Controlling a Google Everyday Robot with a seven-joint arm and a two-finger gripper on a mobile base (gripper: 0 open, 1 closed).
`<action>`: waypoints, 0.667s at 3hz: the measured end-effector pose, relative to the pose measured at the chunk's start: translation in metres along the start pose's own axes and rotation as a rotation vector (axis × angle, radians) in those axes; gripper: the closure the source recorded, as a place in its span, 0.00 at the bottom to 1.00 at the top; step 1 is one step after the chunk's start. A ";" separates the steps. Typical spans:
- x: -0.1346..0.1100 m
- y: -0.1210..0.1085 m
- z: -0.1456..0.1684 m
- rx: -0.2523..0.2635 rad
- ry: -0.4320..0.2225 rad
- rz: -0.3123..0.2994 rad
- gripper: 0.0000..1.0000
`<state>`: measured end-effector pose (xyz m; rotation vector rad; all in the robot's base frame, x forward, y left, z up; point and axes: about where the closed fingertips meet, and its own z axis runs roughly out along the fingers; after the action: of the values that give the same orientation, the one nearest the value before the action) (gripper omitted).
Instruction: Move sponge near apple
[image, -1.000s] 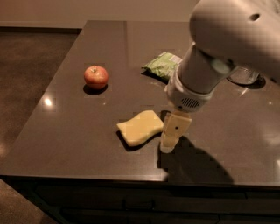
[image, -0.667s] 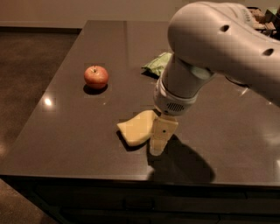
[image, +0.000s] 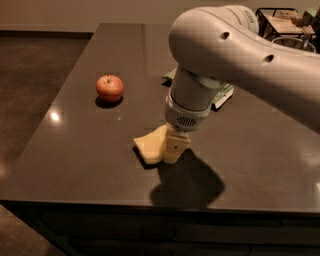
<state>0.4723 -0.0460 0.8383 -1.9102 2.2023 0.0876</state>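
Dark tabletop (image: 75, 150), camera looks down at it from front. Gripper (image: 173, 154) is low at the table surface, center-front, right at the right end of the sponge (image: 150, 146); its pale tip overlaps that end, so contact looks likely but can't confirm. Whether gripper is spread, pressed together or pinching the sponge: cannot tell, wrist housing blocks the view. Sponge lies flat on table, pale yellow, left part visible, right part hidden behind gripper. Apple (image: 110, 87) sits upright w/ stem up, to the rear-left of sponge, well apart from it; bare tabletop between the two, nothing in that stretch. Green snack bag (image: 223, 95) lies behind the gripper, mostly hidden by the arm (image: 240, 45); only edges show either side of the wrist. Arm enters from upper right, casts a big shadow on table front of gripper. Metal-framed stand (image: 280, 20) off the table, far upper right. Glare spot on table near left edge.
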 end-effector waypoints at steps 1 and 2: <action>-0.002 -0.015 -0.010 0.008 0.020 0.035 0.64; -0.008 -0.041 -0.021 0.019 0.029 0.059 0.88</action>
<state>0.5108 -0.0489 0.8642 -1.8486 2.2699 0.0482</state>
